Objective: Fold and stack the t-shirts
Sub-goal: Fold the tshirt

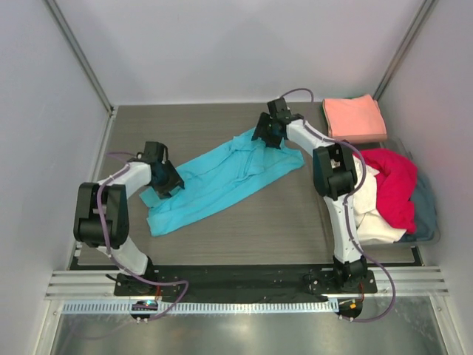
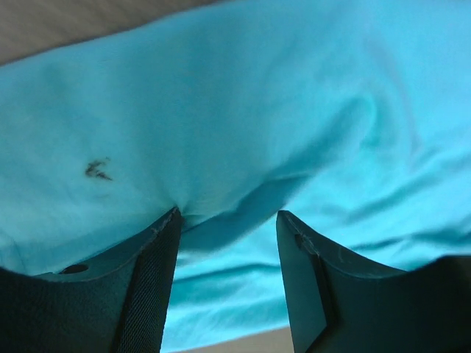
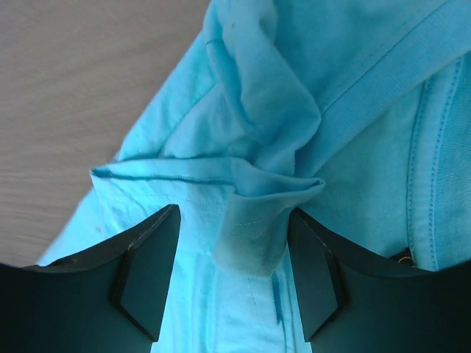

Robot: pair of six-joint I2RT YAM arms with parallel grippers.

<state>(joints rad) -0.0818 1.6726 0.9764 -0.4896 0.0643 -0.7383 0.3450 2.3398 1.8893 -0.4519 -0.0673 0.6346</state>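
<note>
1. Nearest lies a strip of bare table [image 1: 281, 237], in front of the arm bases, with room to draw cloth toward the near edge.
2. Left of centre, the left gripper [image 1: 166, 180] is down on the turquoise t-shirt [image 1: 222, 177]. Its jaws stand apart over a raised crease and are not visibly clamped. If they close here they may pinch only the top layer, so the lift would drag the shirt instead of folding it.
3. That shirt runs as a rumpled diagonal band from near left to far centre. Its near-left corner lies well in from the table's left edge.
4. At the right, the red t-shirt [image 1: 395, 185], cream t-shirt [image 1: 369, 218] and grey-blue t-shirt [image 1: 425, 203] are heaped just beside the right arm. A wide elbow swing could snag them.
5. Farther back, the right gripper [image 1: 266, 133] has its jaws apart around a bunched hem fold. The fold is thick and could slip out sideways.
6. Behind the heap, the salmon-pink t-shirt [image 1: 353, 117] lies folded, close beside the right arm. The far-left table is open.
</note>
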